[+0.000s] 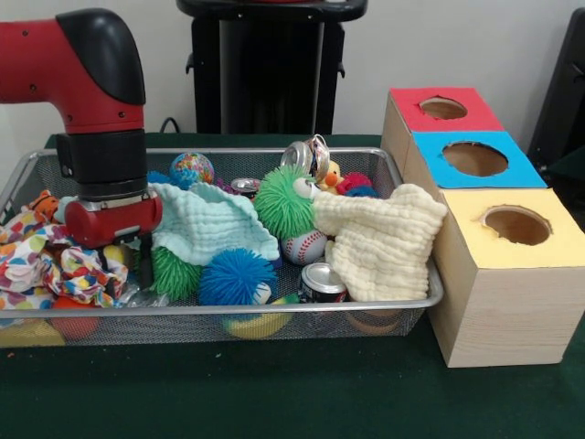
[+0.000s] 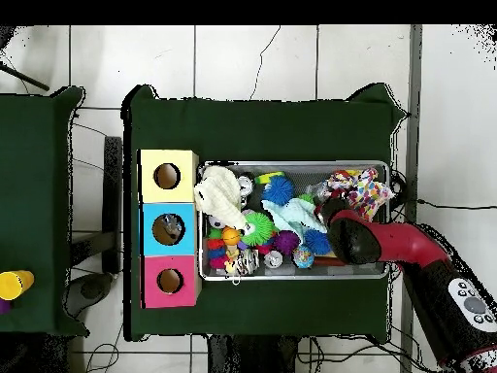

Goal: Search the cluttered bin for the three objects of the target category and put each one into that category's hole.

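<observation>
The gripper (image 1: 142,265) hung low among the clutter at one end of the wire bin (image 1: 274,306) — its fingers were open — with the bin full and sorting into the three-holed box (image 1: 498,274) seemingly barely begun.

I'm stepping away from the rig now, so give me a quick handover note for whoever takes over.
Gripper: low in the mesh bin, at the end farthest from the boxes, beside the patterned cloth; open, nothing visibly held.
Holes: red box and yellow box look empty; the overhead view shows something inside the blue box.
Bin clutter: spiky balls, baseball, cans, cloths.
Left: keep searching and sorting.
</observation>
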